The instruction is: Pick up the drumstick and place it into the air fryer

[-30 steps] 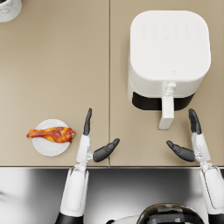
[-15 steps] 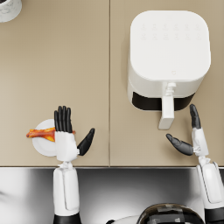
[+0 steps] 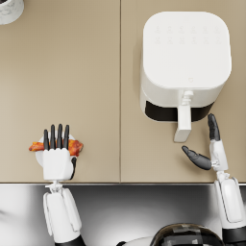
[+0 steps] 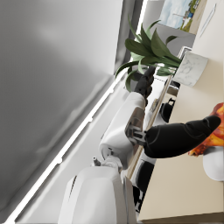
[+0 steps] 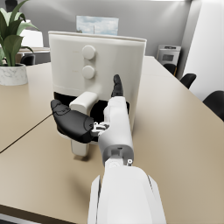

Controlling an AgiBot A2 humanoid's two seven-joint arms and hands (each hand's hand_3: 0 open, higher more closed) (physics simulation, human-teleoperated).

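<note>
The pot [image 3: 9, 8] sits at the far left corner of the table [image 3: 86, 72], well apart from the work. Nearer, the drumstick [image 3: 75, 146] lies on a small white plate [image 3: 39, 157] by the front edge, its thin bone end pointing left and its meaty end right. The left hand [image 3: 57, 156] hovers over it, fingers straight and apart, holding nothing; whether the fingertips touch the meat I cannot tell.

The drumstick looks light and stiff along the bone, soft in the flesh, and its glazed skin is probably greasy, so it may slip. The best hold is likely across the thick middle, thumb under one side and fingers over the other, pressing gently so it does not squirt out or drag the plate.

To the right stands the fryer [image 3: 186, 53], its drawer [image 3: 168, 112] shut with the handle [image 3: 183, 125] toward the robot. The right hand [image 3: 211, 151] waits just beside that handle, thumb and finger spread, empty
</note>
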